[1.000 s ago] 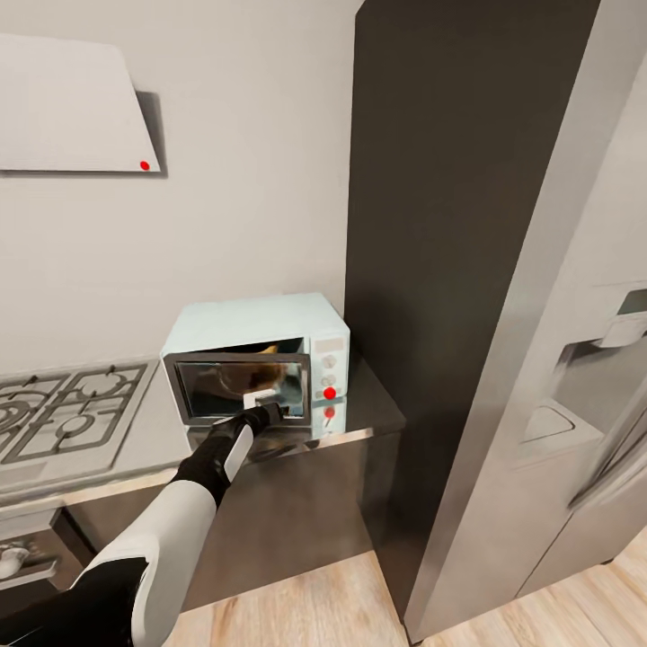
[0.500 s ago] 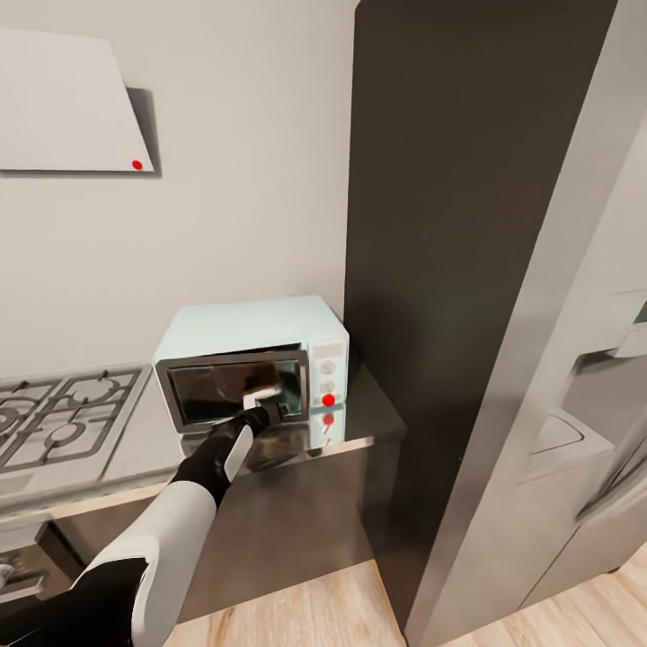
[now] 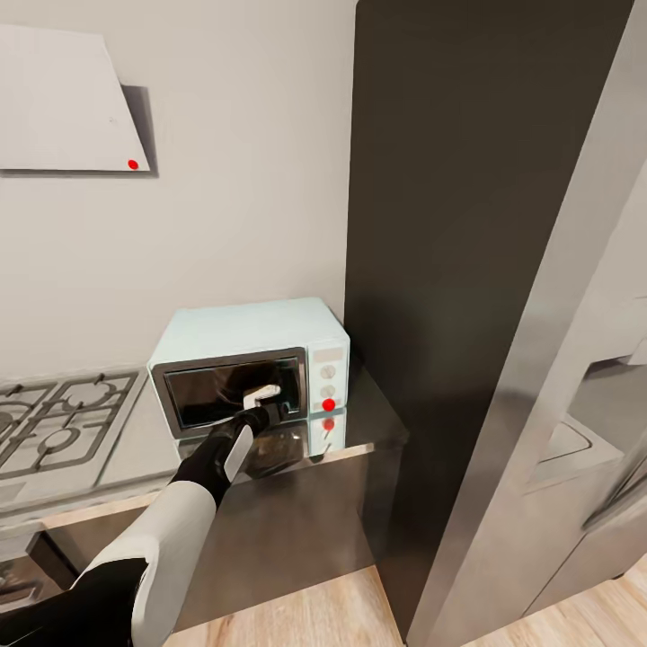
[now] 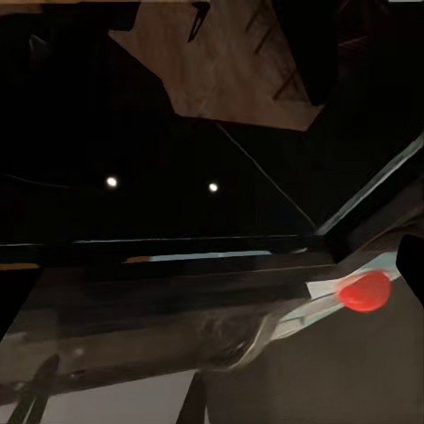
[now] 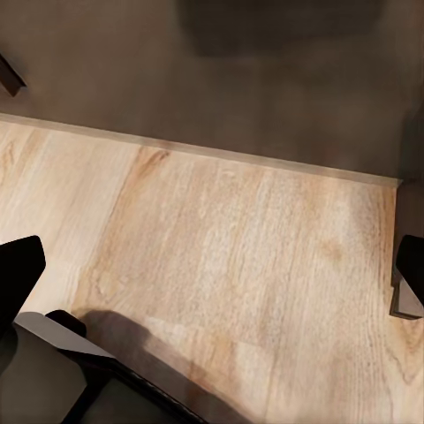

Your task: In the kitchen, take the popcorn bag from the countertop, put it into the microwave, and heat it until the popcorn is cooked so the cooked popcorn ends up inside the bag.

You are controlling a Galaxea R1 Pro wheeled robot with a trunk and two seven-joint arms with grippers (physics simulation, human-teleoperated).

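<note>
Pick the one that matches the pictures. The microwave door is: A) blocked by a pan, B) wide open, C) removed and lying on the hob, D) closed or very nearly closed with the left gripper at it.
D: in the head view the microwave has its dark glass door flush with the front, and the left gripper is up against it.

Even, soft light up top, glossy reflections sliding off the countertop [image 3: 359, 427]; the left wrist view is dark (two tiny glints only) and smeary, the floor [image 5: 238, 256] warmly lit, shadowed near one edge.
</note>
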